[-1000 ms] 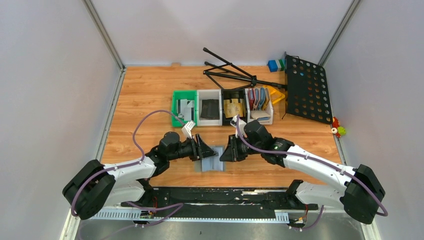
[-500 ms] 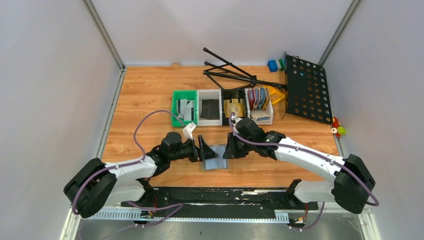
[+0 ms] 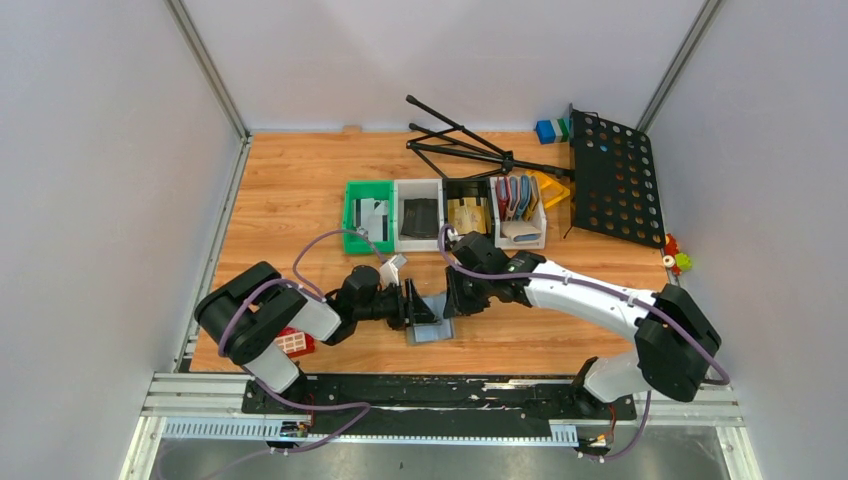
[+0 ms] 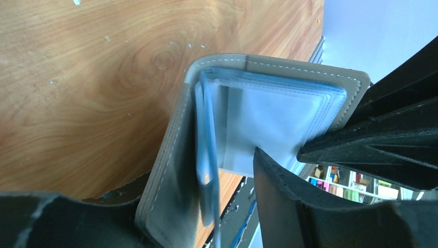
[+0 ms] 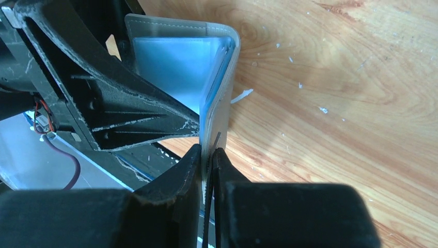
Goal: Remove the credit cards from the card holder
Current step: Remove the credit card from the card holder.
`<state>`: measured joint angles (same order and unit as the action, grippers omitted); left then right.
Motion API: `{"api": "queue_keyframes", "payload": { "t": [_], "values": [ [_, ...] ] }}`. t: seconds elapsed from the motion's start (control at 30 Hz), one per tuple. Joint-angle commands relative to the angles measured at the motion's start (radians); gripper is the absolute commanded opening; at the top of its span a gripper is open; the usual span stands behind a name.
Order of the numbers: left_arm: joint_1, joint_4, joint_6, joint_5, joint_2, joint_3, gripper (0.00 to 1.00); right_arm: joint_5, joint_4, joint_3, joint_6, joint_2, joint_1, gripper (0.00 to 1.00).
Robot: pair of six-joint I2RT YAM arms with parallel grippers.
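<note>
The grey-blue card holder (image 3: pixel 432 322) lies half open on the wood near the front edge, with one cover raised. My right gripper (image 3: pixel 452 298) is shut on the edge of that raised cover (image 5: pixel 219 93); its jaws (image 5: pixel 208 154) pinch it. My left gripper (image 3: pixel 416 304) is open. In the left wrist view its fingers straddle the holder's other cover and its clear blue-tinted sleeves (image 4: pixel 268 119), with a gap on one side (image 4: pixel 199 175). I cannot make out any credit cards in the sleeves. Pale grey flat cards (image 3: pixel 372 214) lie in the green bin.
Behind the holder stands a row of bins: a green one (image 3: pixel 351 200), a white one with a black item (image 3: pixel 419 216), a black one with a tan item (image 3: pixel 467 215), and a white one with red and blue holders (image 3: pixel 517 198). A black music stand (image 3: pixel 615 175) lies at the back right. A small red and white object (image 3: pixel 292 342) sits front left.
Both grippers have moved down towards the table. One cover of the holder has come down in the right gripper. The left arm has folded in closer.
</note>
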<state>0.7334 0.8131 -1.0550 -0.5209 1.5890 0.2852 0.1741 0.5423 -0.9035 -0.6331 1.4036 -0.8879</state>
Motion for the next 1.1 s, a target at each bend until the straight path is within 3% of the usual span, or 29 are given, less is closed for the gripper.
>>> {"api": "queue_keyframes", "payload": {
  "t": [0.0, 0.3, 0.47, 0.67, 0.87, 1.07],
  "values": [
    [0.004, 0.145, -0.021, -0.026, 0.046, 0.030, 0.54, 0.037, -0.062, -0.065, 0.001, 0.046, -0.008, 0.07],
    [0.004, 0.171, -0.025, -0.026, 0.082, 0.013, 0.51, 0.009, -0.038, -0.059, 0.004, 0.032, -0.008, 0.30],
    [0.004, 0.144, -0.016, -0.012, 0.082, 0.010, 0.48, 0.002, -0.033, -0.038, 0.005, -0.002, -0.007, 0.30],
    [0.004, 0.092, 0.005, -0.001, 0.061, 0.012, 0.31, -0.008, -0.022, -0.023, 0.008, -0.035, -0.006, 0.40],
    [0.005, 0.009, 0.043, 0.011, 0.026, 0.031, 0.22, -0.013, -0.014, -0.013, 0.025, -0.034, -0.005, 0.28],
    [0.005, -0.028, 0.054, 0.008, 0.002, 0.045, 0.17, -0.002, -0.025, -0.004, 0.028, -0.024, -0.005, 0.51]
  ]
}}
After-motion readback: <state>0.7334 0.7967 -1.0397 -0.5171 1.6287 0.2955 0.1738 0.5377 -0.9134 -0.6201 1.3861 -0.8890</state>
